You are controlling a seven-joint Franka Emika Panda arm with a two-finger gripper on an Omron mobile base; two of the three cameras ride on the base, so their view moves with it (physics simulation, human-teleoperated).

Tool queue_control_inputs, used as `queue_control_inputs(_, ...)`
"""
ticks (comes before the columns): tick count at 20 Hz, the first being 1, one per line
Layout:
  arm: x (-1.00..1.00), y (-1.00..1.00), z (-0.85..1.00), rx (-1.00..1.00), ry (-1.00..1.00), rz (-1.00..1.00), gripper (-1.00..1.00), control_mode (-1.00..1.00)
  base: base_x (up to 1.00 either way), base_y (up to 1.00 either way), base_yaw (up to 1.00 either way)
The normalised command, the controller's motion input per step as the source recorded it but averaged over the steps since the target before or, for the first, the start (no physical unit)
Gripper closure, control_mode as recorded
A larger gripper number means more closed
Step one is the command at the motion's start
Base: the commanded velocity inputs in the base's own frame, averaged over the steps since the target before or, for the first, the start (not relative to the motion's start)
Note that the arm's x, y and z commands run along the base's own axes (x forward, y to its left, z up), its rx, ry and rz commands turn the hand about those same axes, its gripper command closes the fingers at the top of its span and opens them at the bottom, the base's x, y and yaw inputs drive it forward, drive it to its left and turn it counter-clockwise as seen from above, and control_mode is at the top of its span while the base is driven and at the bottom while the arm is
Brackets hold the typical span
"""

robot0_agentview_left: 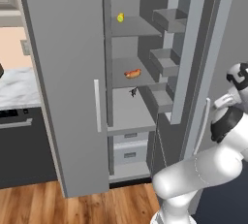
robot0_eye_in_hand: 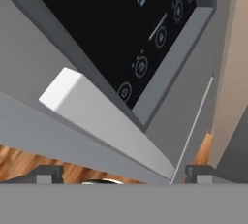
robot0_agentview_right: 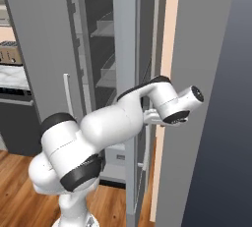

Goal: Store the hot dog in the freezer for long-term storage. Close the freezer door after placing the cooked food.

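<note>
Lying on a middle freezer (robot0_agentview_left: 127, 116) shelf, the hot dog (robot0_agentview_left: 132, 73) is stored, so closing comes next: the tool (robot0_eye_in_hand: 121, 174), jaws wide, faces the freezer door (robot0_eye_in_hand: 97, 116) handle and must push it leftward.

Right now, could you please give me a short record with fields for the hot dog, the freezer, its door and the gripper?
hot dog: small reddish sausage in a tan-orange bun, lying on a middle grey shelf inside the freezer
freezer: tall narrow grey compartment, open, two small drawers at the bottom
other item: small round yellow item on the shelf above
freezer door: tall grey door standing open, shelf bins on its inner face, dark dispenser panel on its outer face
gripper: two dark fingertips spread wide, holding nothing, close to the door's white bar handle
</note>
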Motion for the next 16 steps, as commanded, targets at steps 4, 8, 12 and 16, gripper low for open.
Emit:
queue_control_inputs(4,0.13,0.06,-0.14,0.0,-0.06,0.03,-1.0,-1.0,0.0,0.0,0.0)
queue_control_inputs(8,0.23,0.04,-0.18,0.0,-0.05,0.01,-1.0,-1.0,0.0,0.0,0.0)
queue_control_inputs(12,0.28,0.16,-0.15,0.0,0.0,0.0,-1.0,-1.0,0.0,0.0,0.0)
queue_control_inputs(16,0.23,0.24,-0.12,0.0,0.0,0.0,-1.0,-1.0,0.0,0.0,0.0)
